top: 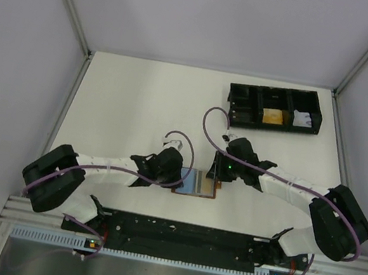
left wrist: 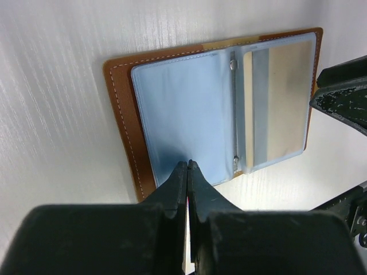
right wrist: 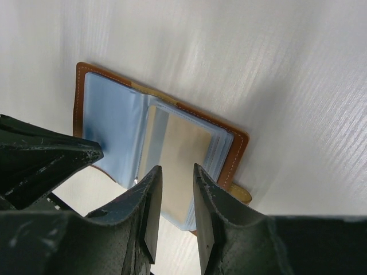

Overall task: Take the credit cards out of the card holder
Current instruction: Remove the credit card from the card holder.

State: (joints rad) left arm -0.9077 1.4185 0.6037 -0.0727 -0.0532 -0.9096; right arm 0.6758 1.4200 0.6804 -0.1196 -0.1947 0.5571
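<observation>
Left gripper [left wrist: 187, 167] is seen closest, jaws pressed fully together, tips set at the near edge of the holder [left wrist: 123, 114], on the blue sleeve [left wrist: 183, 109]; whether a sleeve edge is nipped cannot be told. Holder is laid open flat on the table [top: 135, 93], between both grippers, long axis run from one gripper to the other. Tan card [right wrist: 183, 154] is kept in the holder's right-hand page, on the side of the right gripper [right wrist: 176, 169]. That gripper is held partly open, nothing gripped, its gap lined up over the card; contact cannot be told. Right arm is judged nearer to the card; left is judged to be pinning the holder's other page. Tab [right wrist: 242, 195] at the holder's edge is shown by right wrist view and top view. Tray [top: 242, 109], well beyond the holder, is shown only from the top, where jaw gaps cannot be made out.
</observation>
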